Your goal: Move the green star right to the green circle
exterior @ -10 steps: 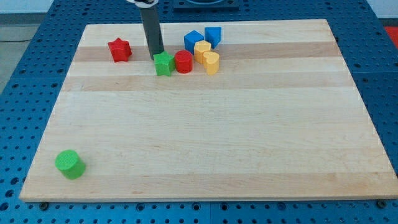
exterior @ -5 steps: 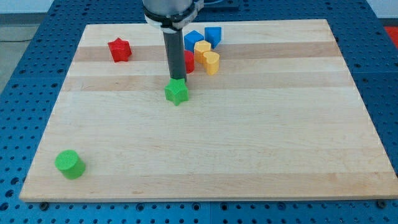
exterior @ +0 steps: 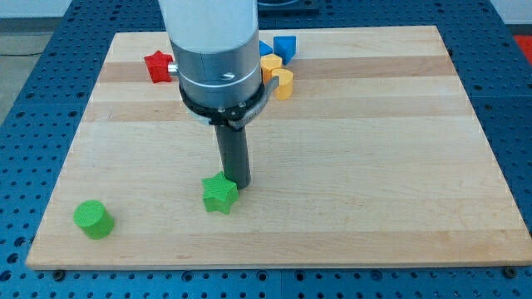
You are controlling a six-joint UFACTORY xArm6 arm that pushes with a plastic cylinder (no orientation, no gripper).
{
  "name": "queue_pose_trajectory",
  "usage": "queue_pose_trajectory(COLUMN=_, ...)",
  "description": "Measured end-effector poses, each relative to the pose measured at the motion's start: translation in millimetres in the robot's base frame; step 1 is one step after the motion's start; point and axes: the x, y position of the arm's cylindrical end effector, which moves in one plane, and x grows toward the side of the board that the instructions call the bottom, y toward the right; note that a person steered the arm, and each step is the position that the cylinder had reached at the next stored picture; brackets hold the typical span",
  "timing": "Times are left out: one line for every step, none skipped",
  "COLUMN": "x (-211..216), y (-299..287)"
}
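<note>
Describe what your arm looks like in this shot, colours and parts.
A wide pale grey cylinder ends in a metallic silver band with a black collar under it. Below hangs a straight dark grey rod; my tip is plain. No cables are visible on the arm.

We have a single camera view, set in front of and above the worktop (exterior: 349, 166), looking down at a slant toward its far edge. The whole wooden worktop fits the picture, with blue perforated surface (exterior: 511, 100) around it. The arm's body enters from the view's top, large and near the lens, hiding part of the far side.
</note>
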Motion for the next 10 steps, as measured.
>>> queue_pose_trajectory(x=20.3, y=-10.7)
queue_pose_trajectory(x=37.0, y=-32.1)
queue_pose_trajectory(x=43.3, y=-29.0)
queue_pose_trajectory(x=56.8, y=-28.5)
queue_pose_trajectory(x=74.2, y=-34.0)
queue_pose_trajectory(x=77.3, y=-61.5)
queue_pose_trajectory(x=77.3, y=-85.5)
queue_pose_trajectory(x=73.8, y=-93.4)
queue_pose_trajectory(x=71.4, y=-88.0)
queue_pose_trajectory(x=59.1, y=-80.8)
